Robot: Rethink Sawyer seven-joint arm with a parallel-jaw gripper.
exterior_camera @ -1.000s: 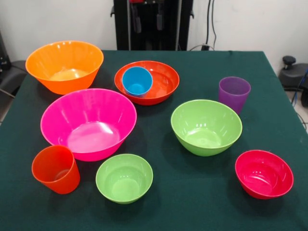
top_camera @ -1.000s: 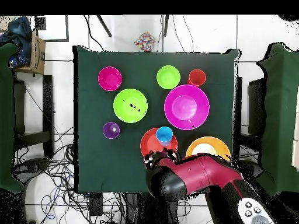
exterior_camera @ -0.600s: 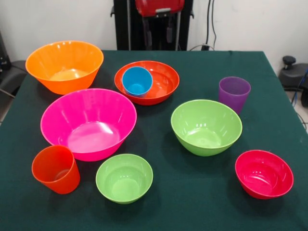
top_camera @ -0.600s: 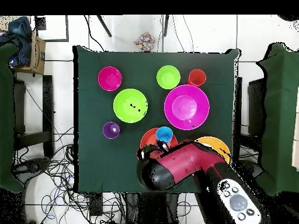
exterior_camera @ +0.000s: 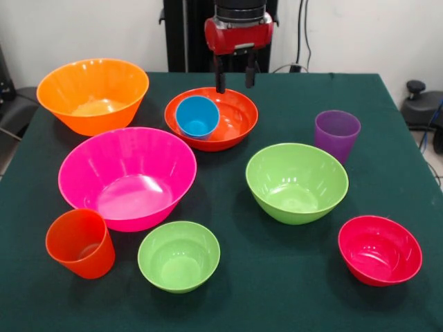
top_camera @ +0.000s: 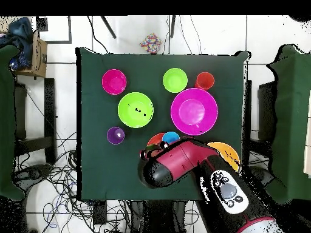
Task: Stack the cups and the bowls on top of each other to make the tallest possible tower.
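Lowered since half a second ago, the red and black gripper (exterior_camera: 234,81) now hangs over the far rim of the shallow red-orange plastic bowl (exterior_camera: 235,124), its two dark fingers (exterior_camera: 219,81) set apart and holding nothing. From overhead the arm (top_camera: 182,167) hides most of that bowl, perhaps touching it. The small blue plastic cup (exterior_camera: 197,116) sits inside the bowl. Nothing else has shifted.

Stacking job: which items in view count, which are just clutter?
Job:
- orange bowl
- pink bowl
- red-orange bowl with blue cup in it
- two green bowls
- crimson bowl
- orange cup
- purple cup
- gripper, open

Clutter:
- cardboard box
- floor cables
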